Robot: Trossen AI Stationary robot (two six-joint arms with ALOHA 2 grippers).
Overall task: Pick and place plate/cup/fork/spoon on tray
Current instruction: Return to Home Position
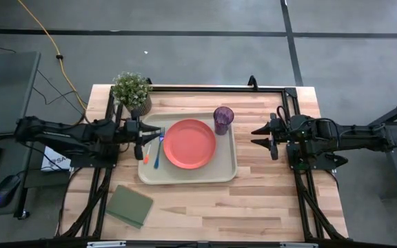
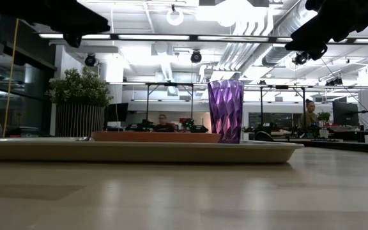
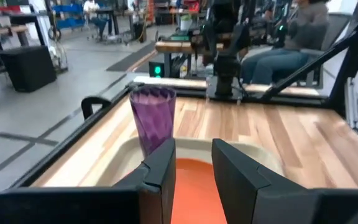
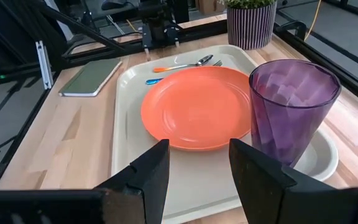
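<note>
Plainly, unmarked cup [image 4: 293,106], plate [image 4: 197,107].

Tray [image 1: 188,173] centre of table [image 1: 253,200]: plate [image 1: 189,143] in middle, cup [image 1: 223,119] at its far right corner, fork [image 1: 158,153] and spoon [image 1: 148,149] along left edge

Wooden table [image 1: 267,200] with three things on it
The tray [image 1: 185,173], a potted plant [image 1: 131,90] and a green pad [image 1: 129,205] lay directly on it.
</note>
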